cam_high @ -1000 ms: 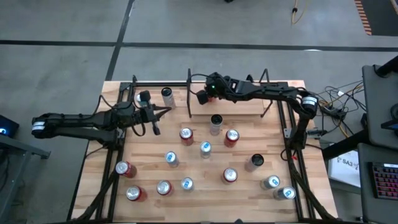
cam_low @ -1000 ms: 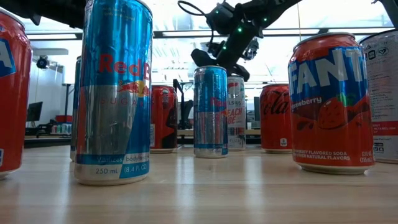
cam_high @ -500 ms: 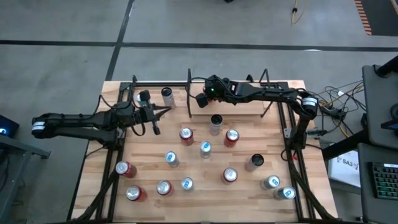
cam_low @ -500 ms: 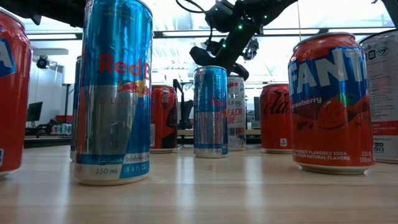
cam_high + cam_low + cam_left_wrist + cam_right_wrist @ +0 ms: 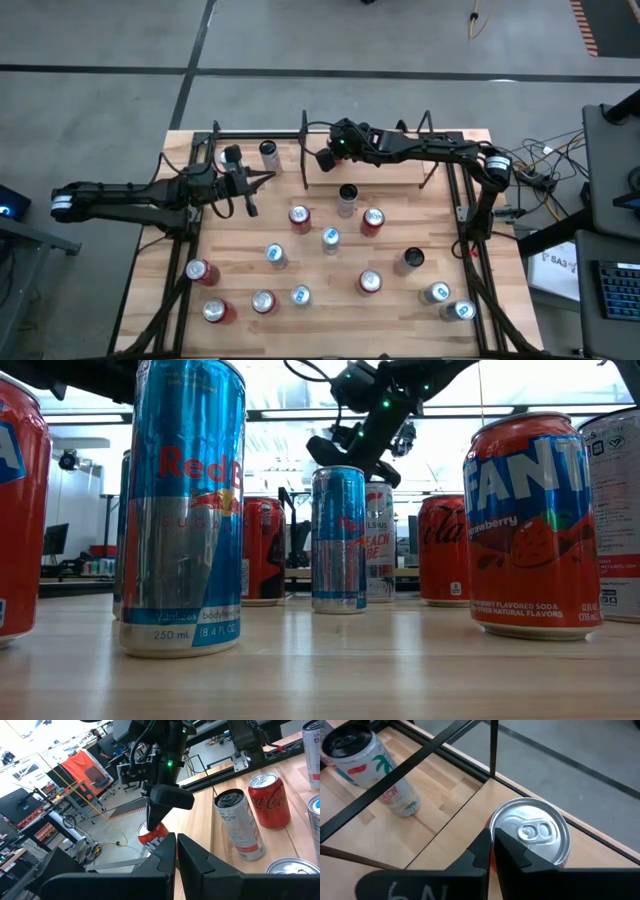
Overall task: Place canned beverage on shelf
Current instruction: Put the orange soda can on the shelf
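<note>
The shelf (image 5: pixel 385 172), a light-wood board with black rails (image 5: pixel 491 750), stands at the table's far edge. A red canned beverage (image 5: pixel 530 836) with a silver top stands upright on the shelf's left end; in the high view my right arm hides it. My right gripper (image 5: pixel 492 842) is shut and slants down at the can's top from the near side (image 5: pixel 154 816). My left gripper (image 5: pixel 270 177) waits shut above the table's left part, pointing toward the shelf (image 5: pixel 176 845). My right gripper's shut fingertips (image 5: pixel 506 840) stand at the near rim of the can's top (image 5: pixel 501 827), slanting down from above. I cannot tell whether they touch it. The can stands upright with its base on the shelf board.
Several cans stand spread over the table (image 5: pixel 240 260): a white peach-flavour can (image 5: pixel 375 767) left of the shelf, a dark-topped can (image 5: pixel 347 196) just in front of it, red and blue cans (image 5: pixel 330 240) nearer. A Red Bull can (image 5: pixel 185 510) and a Fanta can (image 5: pixel 530 525) stand close to the low camera.
</note>
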Available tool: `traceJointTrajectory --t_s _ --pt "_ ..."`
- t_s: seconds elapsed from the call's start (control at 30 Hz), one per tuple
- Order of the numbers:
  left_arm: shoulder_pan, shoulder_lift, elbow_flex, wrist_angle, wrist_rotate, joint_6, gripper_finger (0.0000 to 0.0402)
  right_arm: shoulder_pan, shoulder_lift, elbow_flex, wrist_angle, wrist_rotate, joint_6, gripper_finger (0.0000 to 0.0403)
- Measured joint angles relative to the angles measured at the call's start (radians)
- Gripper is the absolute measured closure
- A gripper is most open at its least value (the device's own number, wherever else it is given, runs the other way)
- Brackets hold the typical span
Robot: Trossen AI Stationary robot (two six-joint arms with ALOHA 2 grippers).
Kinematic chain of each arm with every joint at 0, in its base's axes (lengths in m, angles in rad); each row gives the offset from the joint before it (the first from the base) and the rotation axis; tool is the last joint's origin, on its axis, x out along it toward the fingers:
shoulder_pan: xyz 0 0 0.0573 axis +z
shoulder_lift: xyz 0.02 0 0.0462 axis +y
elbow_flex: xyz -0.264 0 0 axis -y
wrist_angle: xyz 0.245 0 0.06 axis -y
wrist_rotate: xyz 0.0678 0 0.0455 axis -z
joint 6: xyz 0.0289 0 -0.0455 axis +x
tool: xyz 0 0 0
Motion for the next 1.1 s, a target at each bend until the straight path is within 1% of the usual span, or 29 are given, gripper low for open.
traceJointTrajectory --t_s 0.4,0.5,0.63,0.87,1.1 --pt "0.0 0.0 0.0 -0.001 0.0 0.0 0.0402 -0.003 -0.006 0.09 -0.024 0.008 -0.016 0.0394" --pt "0.0 0.0 0.0 -0.002 0.0 0.0 0.0402 -0.016 -0.007 0.121 -0.087 0.008 -0.016 0.0394" --pt "0.0 0.0 0.0 -0.002 0.0 0.0 0.0402 -0.062 -0.007 0.133 -0.154 0.01 -0.017 0.0394" --pt "0.0 0.0 0.0 -0.002 0.0 0.0 0.0402 -0.166 0.017 0.129 -0.175 0.008 -0.025 0.0394" --pt "0.0 0.0 0.0 -0.002 0.0 0.0 0.0402 -0.172 0.083 0.128 -0.163 -0.071 -0.07 0.0394"
